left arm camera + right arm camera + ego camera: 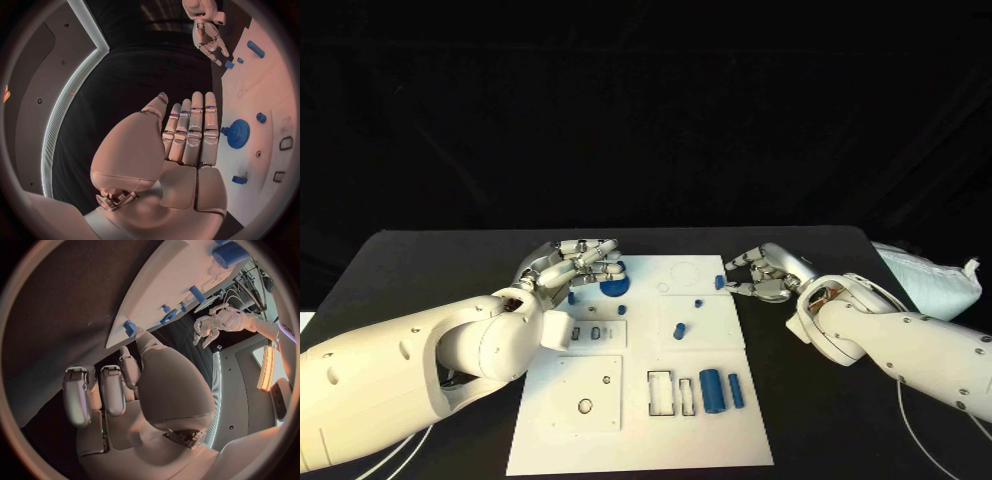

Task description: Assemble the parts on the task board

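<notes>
— Where's your left hand?

— My left hand (pixel 574 262) hovers at the far left corner of the task board (pixel 640 420), fingers straight and close together, holding nothing. The blue gear (pixel 615 287) lies just beside my fingertips.

— And across the board?

— Two blue cylinders (pixel 721 389) lie near its front. My right hand (pixel 764 272) is at the far right edge; a small blue part (pixel 720 283) sits by my fingertips, but whether I grip it I cannot tell.

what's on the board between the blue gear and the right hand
In the head view, bare white board with faint circle outlines lies between the blue gear and the right hand.
</notes>
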You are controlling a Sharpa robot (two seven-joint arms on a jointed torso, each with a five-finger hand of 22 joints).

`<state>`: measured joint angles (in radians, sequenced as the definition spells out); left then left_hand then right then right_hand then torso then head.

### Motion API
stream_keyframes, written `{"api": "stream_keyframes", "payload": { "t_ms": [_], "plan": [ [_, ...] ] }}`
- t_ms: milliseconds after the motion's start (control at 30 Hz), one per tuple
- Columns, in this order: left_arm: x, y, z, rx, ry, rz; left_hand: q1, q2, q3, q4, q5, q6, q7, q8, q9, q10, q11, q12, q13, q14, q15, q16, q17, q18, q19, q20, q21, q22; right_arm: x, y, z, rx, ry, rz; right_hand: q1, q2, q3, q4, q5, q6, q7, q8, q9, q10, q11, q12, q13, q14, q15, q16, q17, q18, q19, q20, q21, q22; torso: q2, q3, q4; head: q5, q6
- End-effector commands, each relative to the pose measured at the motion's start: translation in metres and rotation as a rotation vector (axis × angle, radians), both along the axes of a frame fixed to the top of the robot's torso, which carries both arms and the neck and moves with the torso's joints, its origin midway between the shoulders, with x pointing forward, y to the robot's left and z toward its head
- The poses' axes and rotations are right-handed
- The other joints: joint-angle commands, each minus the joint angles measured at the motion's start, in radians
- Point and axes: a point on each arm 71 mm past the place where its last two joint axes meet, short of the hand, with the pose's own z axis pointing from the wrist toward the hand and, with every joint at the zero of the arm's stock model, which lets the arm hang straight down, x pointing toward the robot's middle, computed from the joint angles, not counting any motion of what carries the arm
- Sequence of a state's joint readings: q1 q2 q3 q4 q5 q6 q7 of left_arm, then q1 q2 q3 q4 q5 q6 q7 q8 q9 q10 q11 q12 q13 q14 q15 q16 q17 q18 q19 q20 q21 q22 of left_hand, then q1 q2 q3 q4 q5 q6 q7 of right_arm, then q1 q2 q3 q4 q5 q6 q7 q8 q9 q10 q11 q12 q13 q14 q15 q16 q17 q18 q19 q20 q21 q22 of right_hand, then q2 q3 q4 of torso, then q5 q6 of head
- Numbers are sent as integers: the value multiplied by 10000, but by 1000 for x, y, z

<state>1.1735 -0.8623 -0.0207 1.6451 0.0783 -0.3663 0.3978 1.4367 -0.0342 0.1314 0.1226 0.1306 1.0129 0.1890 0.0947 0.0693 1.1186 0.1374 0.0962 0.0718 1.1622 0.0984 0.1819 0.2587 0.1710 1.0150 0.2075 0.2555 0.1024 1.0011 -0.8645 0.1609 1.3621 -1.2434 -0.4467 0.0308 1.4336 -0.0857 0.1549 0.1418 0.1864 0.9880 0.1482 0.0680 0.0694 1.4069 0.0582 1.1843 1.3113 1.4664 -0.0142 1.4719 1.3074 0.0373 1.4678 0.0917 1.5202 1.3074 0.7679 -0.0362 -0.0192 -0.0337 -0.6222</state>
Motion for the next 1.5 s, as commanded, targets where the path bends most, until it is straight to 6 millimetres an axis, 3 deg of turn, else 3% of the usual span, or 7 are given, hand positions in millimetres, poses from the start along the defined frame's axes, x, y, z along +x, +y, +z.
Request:
{"api": "stream_keyframes", "payload": {
  "t_ms": [33, 533, 733, 1500],
  "plan": [
    [-1, -3, 1, -116, -148, -226, -71, -3, 23, 9, -46, 72, 25, 21, -1, 86, 4, 23, 1, -8, -61, -51, 11, 122, 16, -36, 4, -16, 2, 2, -4, -373, 219, -57, 68, 16, 9, -56, -68, 8, 11, -10, -6, 82, -10, 46, 3, 710, -13, 48, 1004, -98, 239, 33, 36, 1505, 15, 8, -1, 20, -39],
    [-1, -4, 0, -101, -104, -227, -46, 19, 61, -4, -38, 55, 49, -7, -14, 72, 17, -18, -12, -18, -57, -69, 24, 120, 12, -37, -2, -21, 5, 15, -7, -664, 255, 177, 151, 182, 191, -194, -204, 203, -7, 37, 13, 113, -27, 117, 53, 724, -22, 85, 1072, -107, 269, 30, 54, 1549, 10, -5, -26, 69, -86],
    [-1, -5, 0, -72, -67, -207, -44, 21, 79, -8, -40, 36, 89, -31, -23, 57, 39, -50, -21, -20, -49, -78, 34, 117, 11, -35, -5, -24, 6, 18, -8, -706, 282, 267, 110, 239, 272, -238, -314, 407, -47, 88, 33, 145, -55, 181, 96, 728, -43, 97, 1095, -111, 281, 18, 62, 1568, -2, -14, -8, 60, -64],
    [-1, -5, 0, -44, -23, -196, -47, -1, 98, -18, -43, -10, 146, -80, -37, 21, 81, -109, -34, -31, -29, -100, 53, 111, 5, -26, -12, -31, 9, 22, -9, -849, 351, 253, 22, 399, 499, -401, -749, 855, -182, 147, 64, 295, -159, 512, 331, 748, -131, 149, 1192, -137, 356, -56, 107, 1679, -7, 0, -17, 101, -187]
  ]
}}
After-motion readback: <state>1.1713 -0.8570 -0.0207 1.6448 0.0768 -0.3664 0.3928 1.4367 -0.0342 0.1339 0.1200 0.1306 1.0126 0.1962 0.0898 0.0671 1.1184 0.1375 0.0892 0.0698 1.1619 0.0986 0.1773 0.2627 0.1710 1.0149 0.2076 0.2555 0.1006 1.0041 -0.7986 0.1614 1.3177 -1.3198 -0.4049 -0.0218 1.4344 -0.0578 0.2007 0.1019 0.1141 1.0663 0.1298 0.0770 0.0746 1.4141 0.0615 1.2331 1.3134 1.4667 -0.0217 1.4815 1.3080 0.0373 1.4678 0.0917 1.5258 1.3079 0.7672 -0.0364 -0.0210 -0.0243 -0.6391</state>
